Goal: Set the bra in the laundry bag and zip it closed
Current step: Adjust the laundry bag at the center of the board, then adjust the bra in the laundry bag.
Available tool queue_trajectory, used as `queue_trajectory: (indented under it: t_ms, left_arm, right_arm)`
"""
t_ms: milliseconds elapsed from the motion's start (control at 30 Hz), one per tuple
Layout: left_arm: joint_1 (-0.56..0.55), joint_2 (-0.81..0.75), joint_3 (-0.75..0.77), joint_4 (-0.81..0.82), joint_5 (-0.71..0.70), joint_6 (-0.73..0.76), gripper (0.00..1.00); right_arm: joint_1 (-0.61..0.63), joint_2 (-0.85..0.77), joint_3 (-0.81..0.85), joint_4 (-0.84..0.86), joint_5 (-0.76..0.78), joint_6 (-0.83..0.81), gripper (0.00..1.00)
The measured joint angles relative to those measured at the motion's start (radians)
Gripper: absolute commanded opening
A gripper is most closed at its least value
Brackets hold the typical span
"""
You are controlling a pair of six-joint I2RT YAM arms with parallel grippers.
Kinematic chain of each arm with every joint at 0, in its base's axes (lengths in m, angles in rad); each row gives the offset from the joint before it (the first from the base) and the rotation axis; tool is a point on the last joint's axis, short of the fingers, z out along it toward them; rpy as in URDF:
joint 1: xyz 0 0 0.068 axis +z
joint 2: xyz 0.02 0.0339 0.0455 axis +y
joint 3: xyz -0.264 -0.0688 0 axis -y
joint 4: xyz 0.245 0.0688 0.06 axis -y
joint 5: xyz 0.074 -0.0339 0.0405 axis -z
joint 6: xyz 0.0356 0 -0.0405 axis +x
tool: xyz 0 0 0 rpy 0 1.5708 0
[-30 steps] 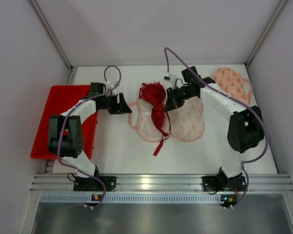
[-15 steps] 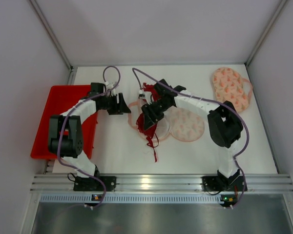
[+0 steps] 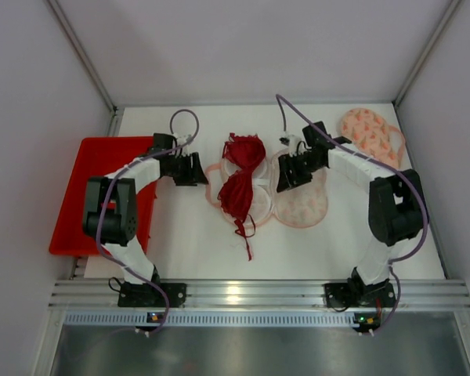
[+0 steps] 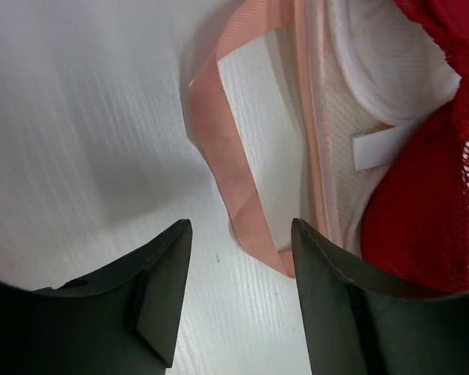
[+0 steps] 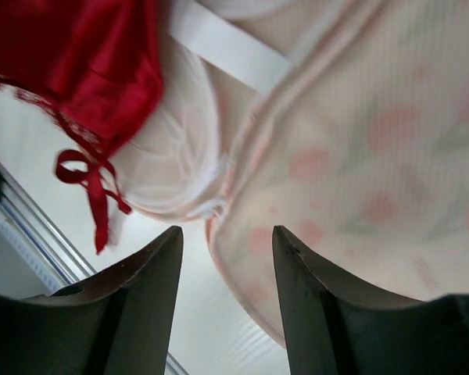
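The red lace bra lies on the left half of the opened pink laundry bag, with a strap trailing toward the near edge. My left gripper is open just left of the bag. In the left wrist view, the left gripper hovers over bare table beside the bag's pink ribbon loop and the bra. My right gripper is open over the bag's floral flap. In the right wrist view, the right gripper straddles the flap's edge, with the bra at the upper left.
A red tray sits at the left under my left arm. A second floral bag lies at the back right. White walls close in the table on three sides, and a metal rail runs along the near edge.
The right gripper swung left over the bra, opened, and came back right over the flap. The bra now sits flatter and more spread out on the bag's left half. The left gripper narrowed slightly.
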Motion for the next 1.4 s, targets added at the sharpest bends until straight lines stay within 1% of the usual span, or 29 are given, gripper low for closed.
queue_trajectory:
  t_ms: [133,233,300,367,567,600,667,767,833,867,900,967,1000,1100,1167,1267,1400]
  left_arm:
    - [-0.021,0.029,0.006,-0.003,-0.056,0.005,0.52]
    - [-0.034,0.032,0.002,-0.008,-0.082,0.014,0.51]
    - [-0.042,0.032,-0.006,-0.008,-0.092,0.019,0.51]
    - [-0.050,0.029,-0.030,-0.006,-0.092,0.022,0.48]
    - [-0.092,-0.049,-0.129,0.002,-0.098,0.042,0.39]
    - [-0.099,-0.064,-0.146,-0.001,-0.098,0.045,0.38]
    - [-0.108,-0.097,-0.182,-0.013,-0.095,0.051,0.38]
    - [-0.112,-0.149,-0.228,-0.052,-0.072,0.052,0.43]
    - [-0.112,-0.176,-0.232,-0.082,-0.057,0.053,0.50]
    - [-0.112,-0.191,-0.228,-0.090,-0.051,0.055,0.51]
    - [-0.111,-0.211,-0.217,-0.102,-0.045,0.058,0.54]
    - [-0.108,-0.257,-0.187,-0.115,-0.044,0.076,0.55]
    - [-0.106,-0.285,-0.159,-0.120,-0.042,0.087,0.56]
    - [-0.119,-0.372,-0.072,-0.116,-0.060,0.166,0.58]
    - [-0.157,-0.428,-0.031,-0.113,-0.086,0.234,0.58]
    - [-0.278,-0.497,-0.002,-0.116,-0.147,0.346,0.57]
    - [-0.441,-0.502,-0.001,-0.182,-0.198,0.512,0.57]
  right_arm:
    - [0.003,0.039,-0.098,0.016,0.071,-0.006,0.50]
    - [0.006,0.058,-0.153,0.030,0.101,-0.014,0.50]
    - [0.007,0.064,-0.180,0.030,0.105,-0.022,0.50]
    - [0.008,0.063,-0.185,0.031,0.095,-0.030,0.51]
    - [0.021,0.038,-0.224,0.045,0.071,-0.061,0.50]
    - [0.027,0.030,-0.233,0.042,0.069,-0.069,0.47]
    - [0.044,0.016,-0.251,0.028,0.064,-0.089,0.47]
    - [0.069,0.002,-0.269,-0.005,0.044,-0.111,0.48]
    - [0.083,-0.014,-0.274,-0.032,0.030,-0.116,0.48]
    - [0.087,-0.026,-0.274,-0.039,0.020,-0.113,0.49]
    - [0.089,-0.046,-0.273,-0.043,0.010,-0.104,0.49]
    - [0.090,-0.090,-0.266,-0.033,-0.008,-0.066,0.49]
    - [0.089,-0.113,-0.260,-0.023,-0.013,-0.043,0.52]
    - [0.082,-0.164,-0.224,0.033,-0.022,0.041,0.54]
    - [0.076,-0.175,-0.194,0.092,-0.013,0.098,0.55]
    - [0.054,-0.155,-0.148,0.156,0.006,0.176,0.55]
    - [0.011,-0.040,-0.040,0.212,0.017,0.247,0.55]
